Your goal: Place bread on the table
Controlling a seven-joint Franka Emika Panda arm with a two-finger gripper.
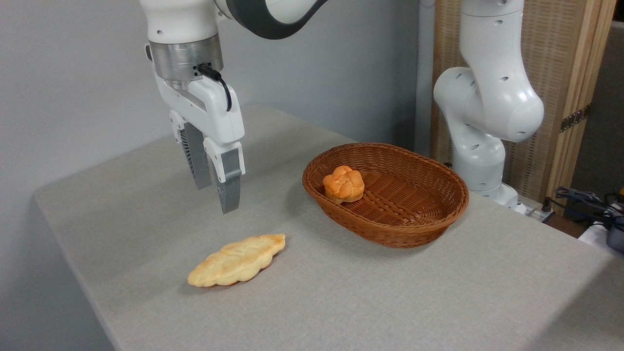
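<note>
The bread (343, 183) sits inside the wicker basket (414, 229) against its left wall, toward the worktop's (438, 302) far edge. A pale braided loaf (237, 260) lies nearer the front. The gripper (217, 197) hangs empty above the loaf, fingers (228, 190) fully apart.

brown wicker basket (390, 229), pale braided loaf (237, 260), tangled cables (587, 200) far right

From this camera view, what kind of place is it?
Probably a robotics lab: a Panda arm bolted beside a cloth-covered table, toy-like bread in a wicker basket, loose cables at right.
</note>
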